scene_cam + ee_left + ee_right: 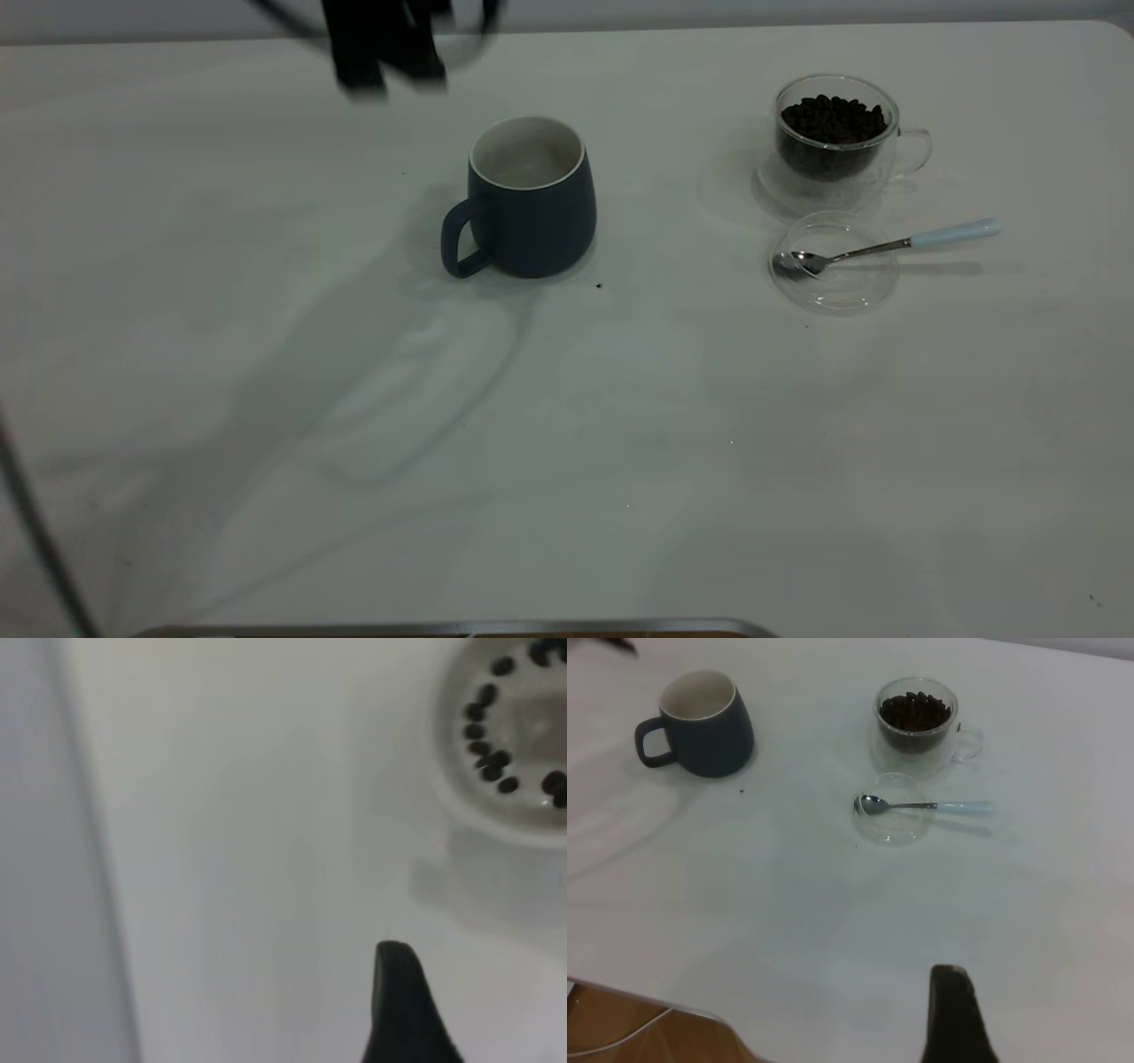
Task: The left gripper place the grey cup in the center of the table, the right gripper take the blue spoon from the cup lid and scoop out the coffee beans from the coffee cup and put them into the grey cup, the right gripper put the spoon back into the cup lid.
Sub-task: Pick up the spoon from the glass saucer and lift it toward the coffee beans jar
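Note:
The grey cup [530, 213] stands upright near the table's [620, 425] middle, handle toward the front left. My left gripper [387, 78] hangs blurred above the far edge, behind and left of the cup, open and holding nothing. In the left wrist view one of its fingers [400, 1001] shows, and a white round inside [523, 735] with several dark spots. The coffee cup [837, 146] full of coffee beans [833, 115] stands far right. Before it lies the cup lid [837, 279], with the blue spoon [952, 232] resting bowl-down on it. A dark part of my right gripper [953, 1014] hovers far from them.
A tiny dark speck [599, 286] lies just right of the grey cup. The table's front edge [461, 627] shows a metal rim. A cable and wooden floor [620, 1028] appear past the table corner in the right wrist view.

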